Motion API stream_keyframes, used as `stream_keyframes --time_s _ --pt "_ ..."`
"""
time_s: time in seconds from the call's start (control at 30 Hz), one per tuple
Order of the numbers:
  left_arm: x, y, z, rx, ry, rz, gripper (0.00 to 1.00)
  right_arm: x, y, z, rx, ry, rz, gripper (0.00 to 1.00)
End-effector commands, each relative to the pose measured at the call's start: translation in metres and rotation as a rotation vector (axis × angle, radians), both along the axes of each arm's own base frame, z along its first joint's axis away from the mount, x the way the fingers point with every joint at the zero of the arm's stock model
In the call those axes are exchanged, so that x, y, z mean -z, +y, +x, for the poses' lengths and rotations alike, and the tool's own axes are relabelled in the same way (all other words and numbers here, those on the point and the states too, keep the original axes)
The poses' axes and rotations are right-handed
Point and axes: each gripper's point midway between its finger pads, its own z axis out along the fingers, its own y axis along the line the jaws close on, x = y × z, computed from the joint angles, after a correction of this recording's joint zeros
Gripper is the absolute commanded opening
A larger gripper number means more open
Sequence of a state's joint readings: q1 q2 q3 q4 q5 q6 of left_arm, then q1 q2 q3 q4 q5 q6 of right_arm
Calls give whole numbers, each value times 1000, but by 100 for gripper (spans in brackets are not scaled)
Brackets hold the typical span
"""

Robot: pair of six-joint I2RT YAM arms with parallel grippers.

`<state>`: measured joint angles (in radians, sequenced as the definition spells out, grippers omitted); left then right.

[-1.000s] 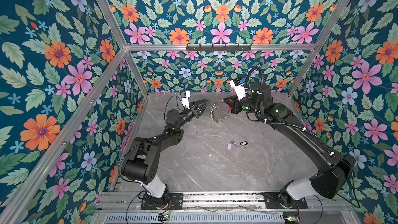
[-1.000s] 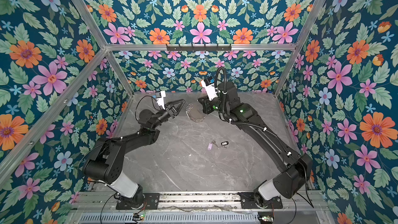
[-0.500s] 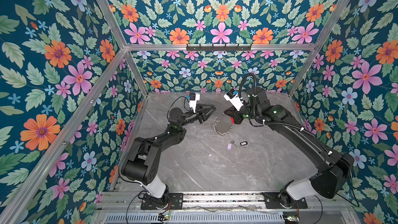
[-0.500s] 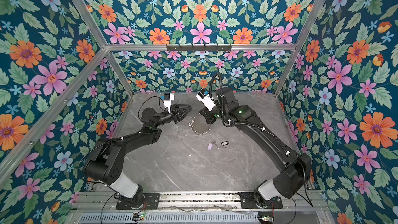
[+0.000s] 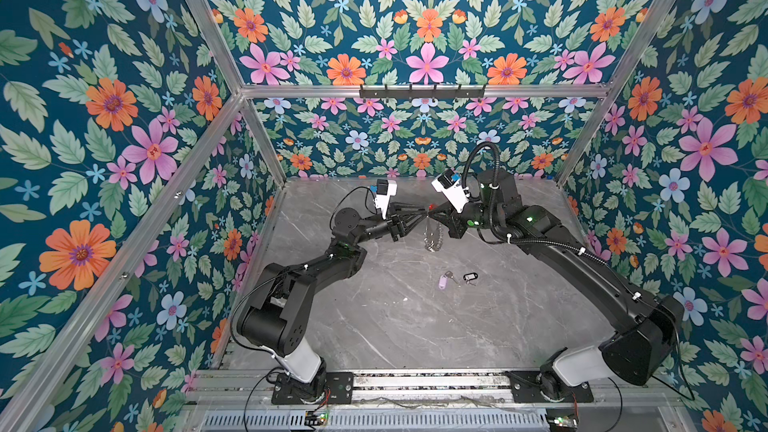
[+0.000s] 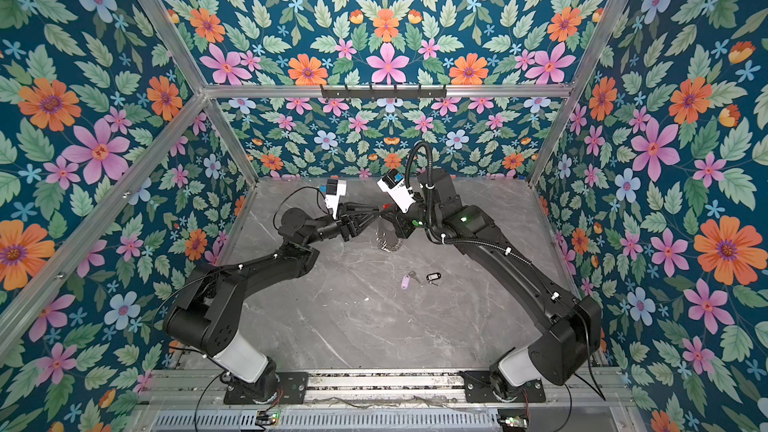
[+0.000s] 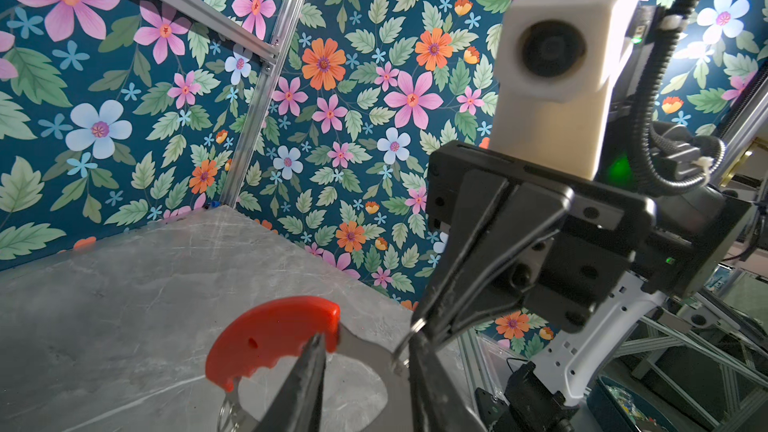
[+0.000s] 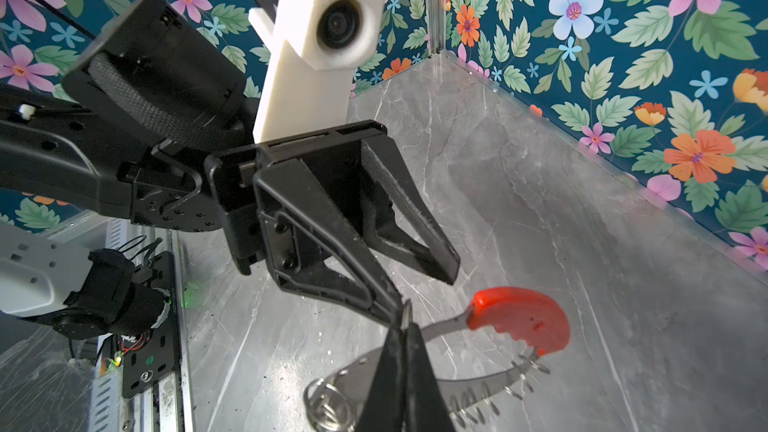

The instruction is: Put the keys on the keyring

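Keyring (image 5: 433, 238) hangs clear of the table (image 5: 395, 326) at the back middle: red curved grip (image 7: 272, 334), flat metal band (image 8: 444, 328), bunch of small silver split rings (image 8: 328, 405) dangling. My right gripper (image 7: 419, 327) is pinched tight on the band. My left gripper (image 8: 424, 290) has come in since a second ago and meets it there, jaws apart. The keys (image 5: 444, 282) lie unmoved mid-table, well apart from it: lilac tag (image 6: 405, 283), black-framed tag (image 6: 433, 276). I can't read the white label, too small.

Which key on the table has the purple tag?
The left key in a top view has the lilac tag; the right key beside it has a black-framed tag.
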<state>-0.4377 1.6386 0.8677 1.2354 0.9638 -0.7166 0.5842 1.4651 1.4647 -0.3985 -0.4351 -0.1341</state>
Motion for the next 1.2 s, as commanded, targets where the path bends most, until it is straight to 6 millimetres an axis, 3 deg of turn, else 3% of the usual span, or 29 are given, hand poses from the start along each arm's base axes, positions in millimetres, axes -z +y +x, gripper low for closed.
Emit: stream_keyframes --time_s 0.0,0.2,0.37,0.47,0.57,0.73,0.93,0.97,1.17 --pt "-8 0 -4 19 -18 -24 34 -17 6 -4 -36 -41 52 0" --pt "-10 -3 -8 44 -17 -36 31 -16 6 -4 -39 -38 53 0" --pt "-11 -3 -11 59 -19 -43 39 -16 7 -3 -40 -38 56 0" --pt "-12 -3 -12 66 -17 -48 30 -16 7 -3 -39 -39 56 0" --pt "-11 -4 -13 78 -16 -50 14 -15 7 -1 -33 -40 57 0" --pt "-11 -1 -14 55 -32 -56 0 -16 6 2 -8 -40 67 0" --pt "-14 4 -5 -17 -12 -76 0 -24 1 10 69 -37 114 0" --pt "-14 5 -3 -31 -2 -85 0 -28 0 10 82 -37 131 1" --pt "-32 16 -3 -48 27 -218 0 -53 -16 13 210 -63 285 34"
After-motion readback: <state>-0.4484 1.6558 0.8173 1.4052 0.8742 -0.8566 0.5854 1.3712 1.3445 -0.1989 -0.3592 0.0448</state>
